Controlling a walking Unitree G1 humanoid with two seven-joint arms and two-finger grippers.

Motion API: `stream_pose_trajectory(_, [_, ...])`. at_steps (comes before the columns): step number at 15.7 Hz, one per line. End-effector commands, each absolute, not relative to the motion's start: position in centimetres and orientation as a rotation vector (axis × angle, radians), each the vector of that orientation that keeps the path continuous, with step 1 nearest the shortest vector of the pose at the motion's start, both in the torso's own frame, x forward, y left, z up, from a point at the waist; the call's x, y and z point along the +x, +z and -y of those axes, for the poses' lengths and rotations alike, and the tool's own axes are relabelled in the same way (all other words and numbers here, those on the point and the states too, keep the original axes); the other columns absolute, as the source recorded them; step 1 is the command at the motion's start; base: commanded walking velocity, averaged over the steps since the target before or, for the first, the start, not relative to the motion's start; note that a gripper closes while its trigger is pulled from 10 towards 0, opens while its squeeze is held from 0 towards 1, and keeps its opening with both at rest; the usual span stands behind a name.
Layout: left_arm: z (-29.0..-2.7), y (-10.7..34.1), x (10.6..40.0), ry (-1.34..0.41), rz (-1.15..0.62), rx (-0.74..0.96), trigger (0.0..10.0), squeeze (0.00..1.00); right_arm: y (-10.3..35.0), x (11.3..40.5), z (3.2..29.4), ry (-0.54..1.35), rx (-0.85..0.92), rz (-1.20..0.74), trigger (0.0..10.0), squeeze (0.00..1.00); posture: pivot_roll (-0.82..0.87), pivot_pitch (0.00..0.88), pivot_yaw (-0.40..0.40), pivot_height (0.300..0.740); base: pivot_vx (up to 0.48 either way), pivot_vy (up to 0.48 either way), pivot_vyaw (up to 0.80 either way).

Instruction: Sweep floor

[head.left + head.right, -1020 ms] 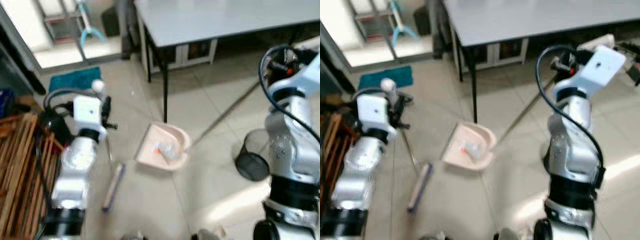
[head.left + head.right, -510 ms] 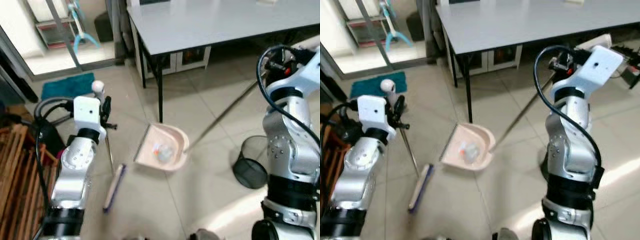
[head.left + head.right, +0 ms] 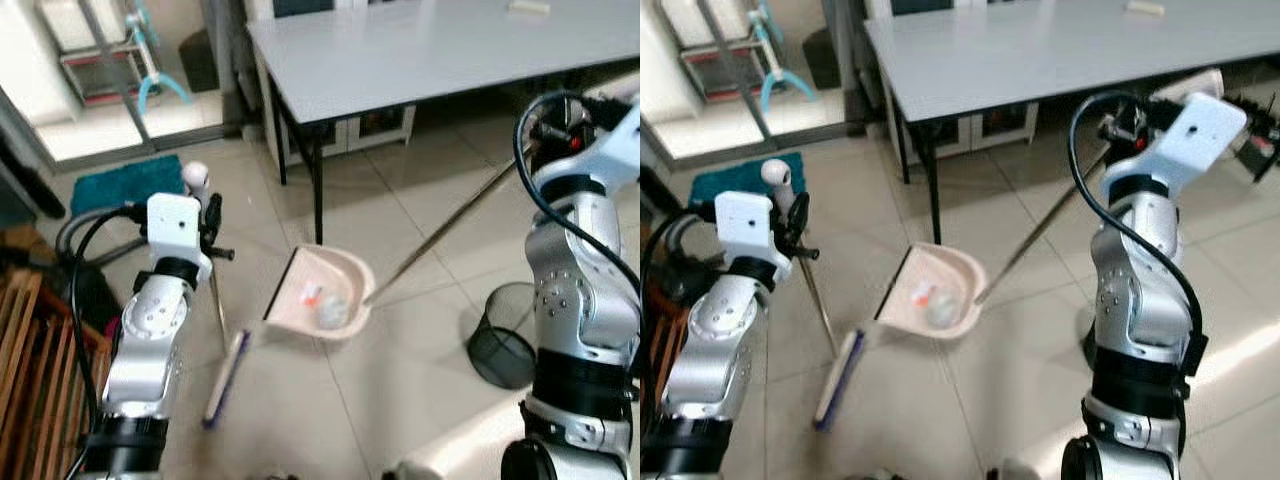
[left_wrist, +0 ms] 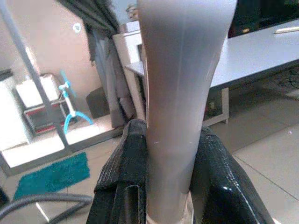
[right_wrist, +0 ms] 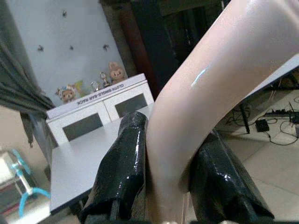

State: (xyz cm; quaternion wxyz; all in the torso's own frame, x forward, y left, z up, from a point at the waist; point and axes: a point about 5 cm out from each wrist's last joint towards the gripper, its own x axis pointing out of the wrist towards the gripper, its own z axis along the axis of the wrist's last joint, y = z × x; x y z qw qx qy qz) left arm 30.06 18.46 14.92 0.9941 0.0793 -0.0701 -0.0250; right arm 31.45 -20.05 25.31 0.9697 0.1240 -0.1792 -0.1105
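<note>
The left gripper (image 4: 170,186) is clamped on the grey broom handle (image 4: 182,93), one black finger pressed to each side of it; from there the thin pole runs down to the broom head (image 3: 226,378), which lies on the tiled floor (image 3: 400,380) just beside the dustpan (image 3: 322,296); the right gripper (image 5: 170,186) is closed round the pale, curved dustpan handle (image 5: 196,102), and its long metal shaft (image 3: 440,238) slopes down to the pink dustpan held up off the tiles; inside the pan lie a crumpled clear wrapper (image 3: 331,313) and a small orange scrap (image 3: 311,293); a black mesh bin (image 3: 503,346) stands near the right arm; a grey table (image 3: 440,50) stands behind; a teal mat (image 3: 128,181) lies by the doorway.
</note>
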Motion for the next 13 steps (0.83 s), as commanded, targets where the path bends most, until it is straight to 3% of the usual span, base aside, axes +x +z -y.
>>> stream_pose_trajectory(1, [-17.9, 15.8, 30.2, -0.067, 0.180, 0.160, 10.0, 0.00, 26.4, 30.9, 20.9, -0.254, 0.245, 0.421, 10.0, 0.00, -0.02, 0.054, 0.062, 0.740, 0.386, 0.000, -0.80])
stream_pose_trajectory(13, [-18.2, 15.3, 29.9, -0.036, 0.173, 0.149, 10.0, 0.00, 28.6, 31.2, 21.7, -0.242, 0.202, 0.475, 10.0, 0.00, -0.03, 0.055, 0.033, 0.740, 0.388, 0.000, -0.80])
